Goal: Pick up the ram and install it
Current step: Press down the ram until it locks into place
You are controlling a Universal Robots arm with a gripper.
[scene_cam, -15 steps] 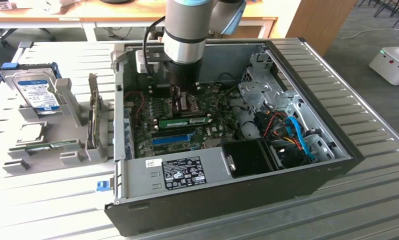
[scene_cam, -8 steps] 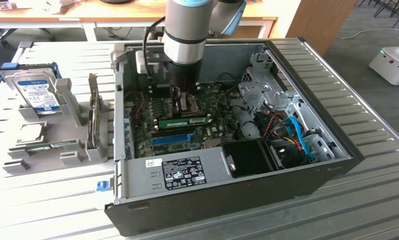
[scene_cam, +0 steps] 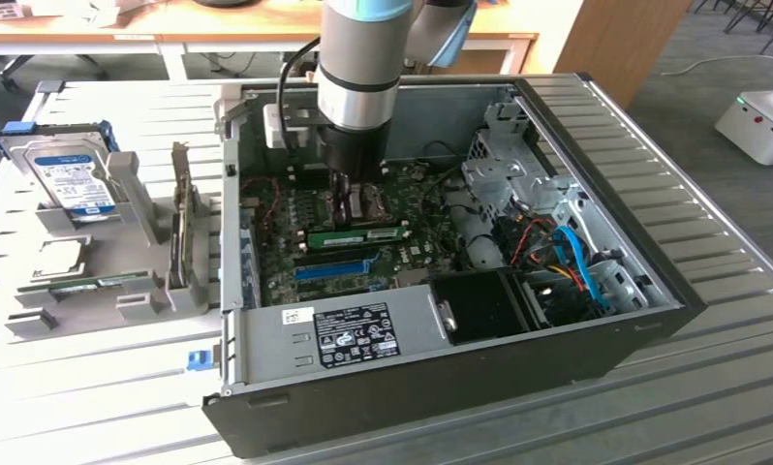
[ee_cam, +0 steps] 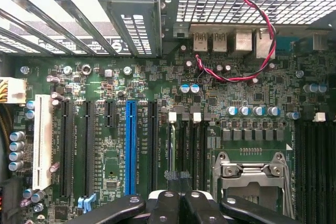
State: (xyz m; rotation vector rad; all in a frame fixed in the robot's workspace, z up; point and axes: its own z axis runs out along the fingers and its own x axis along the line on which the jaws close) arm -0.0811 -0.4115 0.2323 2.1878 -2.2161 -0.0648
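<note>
No lettering can be read anywhere; the hard drive's blue label (scene_cam: 77,182), the white sticker on the computer case's grey panel (scene_cam: 360,334) and the motherboard's tiny white markings (ee_cam: 137,148) stay illegible

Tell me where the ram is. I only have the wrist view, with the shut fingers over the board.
Observer: The ram stands on edge in the board, its green face showing, right beside the gripper.
Operator: Any other stick out there?
Observer: Yes. A second stick stands on edge in a grey rack on the exterior view's left.
Operator: And the drive?
Observer: The drive stands upright at the rack's far end.
</note>
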